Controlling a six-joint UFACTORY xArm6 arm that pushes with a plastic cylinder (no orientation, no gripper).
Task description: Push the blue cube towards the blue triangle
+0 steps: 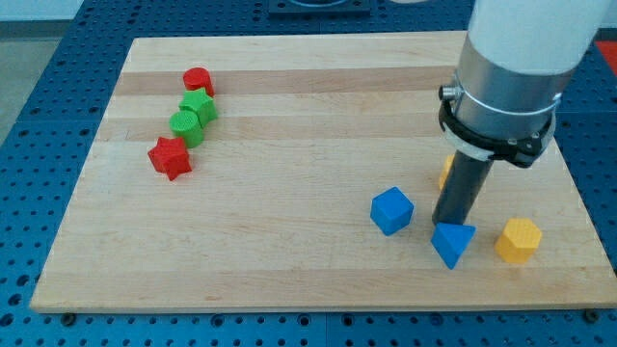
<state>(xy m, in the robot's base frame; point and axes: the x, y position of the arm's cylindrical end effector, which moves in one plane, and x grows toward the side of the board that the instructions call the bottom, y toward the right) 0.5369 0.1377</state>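
Observation:
The blue cube [391,210] lies on the wooden board at the view's lower right. The blue triangle [452,242] lies just to its right and a little lower, a small gap apart. My tip [445,223] stands just behind the triangle, right above the triangle's top edge and to the right of the cube. The rod hangs from the large white and black arm at the view's upper right.
A yellow hexagonal block [519,240] sits right of the triangle. An orange-yellow block [445,172] is partly hidden behind the rod. At the upper left lie a red cylinder [198,81], two green blocks [194,115] and a red star [170,157]. The board's bottom edge [318,306] is close.

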